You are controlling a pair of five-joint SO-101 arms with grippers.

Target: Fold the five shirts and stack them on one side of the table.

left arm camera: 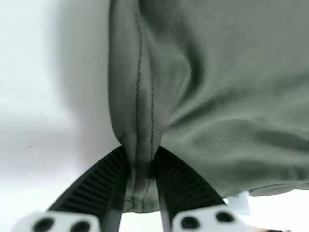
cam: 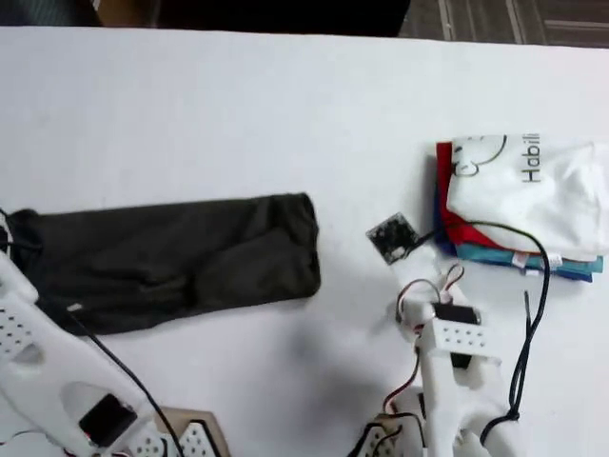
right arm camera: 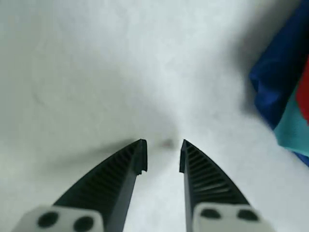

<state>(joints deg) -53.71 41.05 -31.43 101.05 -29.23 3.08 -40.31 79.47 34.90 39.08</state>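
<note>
A dark grey shirt (cam: 176,259) lies folded into a long band on the white table's left half. My left gripper (left arm camera: 140,159) is shut on a seam fold of that shirt (left arm camera: 217,96) at its left end, where the arm (cam: 29,333) stands. A stack of folded shirts (cam: 519,205), white on top with red, blue and teal below, rests at the right edge. My right gripper (right arm camera: 162,154) hangs over bare table just left of the stack (right arm camera: 285,92), jaws a little apart and holding nothing. In the high view the right gripper (cam: 392,238) sits between the dark shirt and the stack.
The white table (cam: 238,114) stretches free across its far half and middle. Black and coloured cables (cam: 528,314) trail from the right arm near the stack. Arm bases (cam: 190,438) stand at the near edge.
</note>
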